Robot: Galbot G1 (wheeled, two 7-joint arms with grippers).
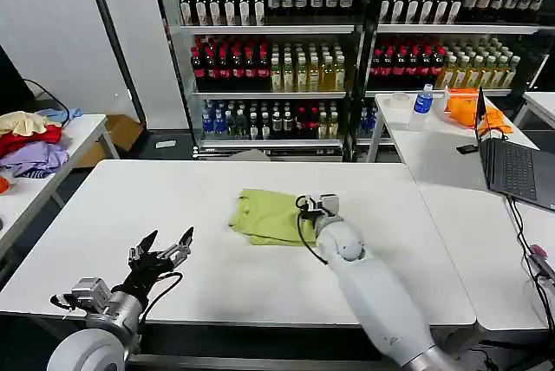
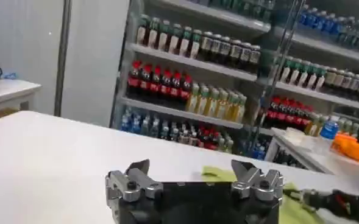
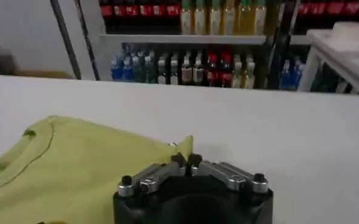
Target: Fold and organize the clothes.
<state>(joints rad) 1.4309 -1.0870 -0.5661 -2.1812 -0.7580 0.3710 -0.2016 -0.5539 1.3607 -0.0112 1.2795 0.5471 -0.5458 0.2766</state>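
Around me stands a white table (image 1: 130,215) with little on it, and beyond its far edge a drinks cooler (image 1: 347,50) with three shelves of bottles; nothing stands between my grippers and the cloth. On a side table to my left lies a pile of garments (image 1: 30,141) in red, purple and cream, and on the table to my right sit an open laptop (image 1: 516,163), one blue-capped water bottle (image 1: 422,102) and an orange cloth (image 1: 477,111). The one lime yellow-green T-shirt (image 1: 264,215) lies folded into a compact bundle near the middle of my table, a collar seam showing in my right wrist view. My right gripper (image 1: 319,206) sits at the shirt's right edge, its fingertips (image 3: 185,159) pressed together and pinching a corner of the fabric there. My left gripper (image 1: 165,245) hovers over bare tabletop near the front left, well apart from the shirt, with its two fingers (image 2: 133,176) spread wide and holding nothing.
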